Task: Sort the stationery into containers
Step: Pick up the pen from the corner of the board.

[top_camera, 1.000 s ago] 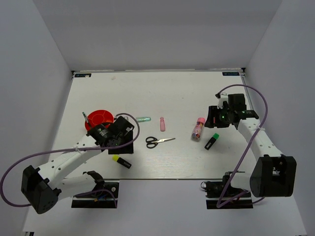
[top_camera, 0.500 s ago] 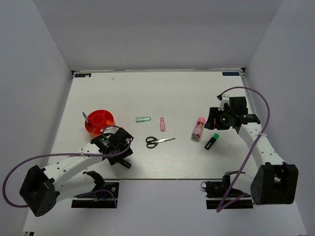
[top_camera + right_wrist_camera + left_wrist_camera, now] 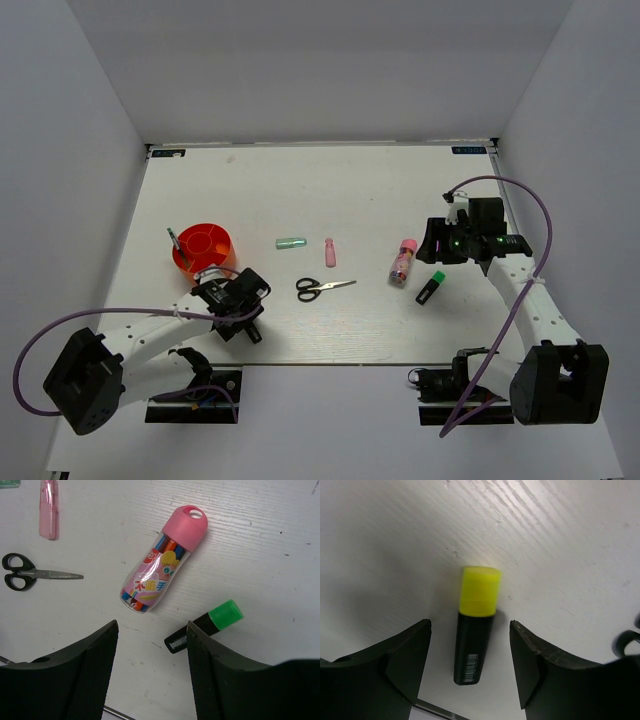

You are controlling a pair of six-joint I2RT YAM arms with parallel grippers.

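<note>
Both grippers spread wide over stationery lying loose around the black-handled metal scissors (image 3: 322, 288).

Far left of the scissors and further back stood the round orange-red plastic cup (image 3: 203, 246). Left of them and nearer, the left gripper (image 3: 470, 627) hung with fingers apart on either side of the black yellow-capped marker (image 3: 475, 645), not touching it. Behind the scissors lay the mint stick (image 3: 290, 243) and the pink bottle (image 3: 330, 251). To their right lay the clear pink-capped tube (image 3: 402, 262) and the black green-capped marker (image 3: 431, 287), beneath the right gripper (image 3: 151, 630), which was spread and holding nothing.
</note>
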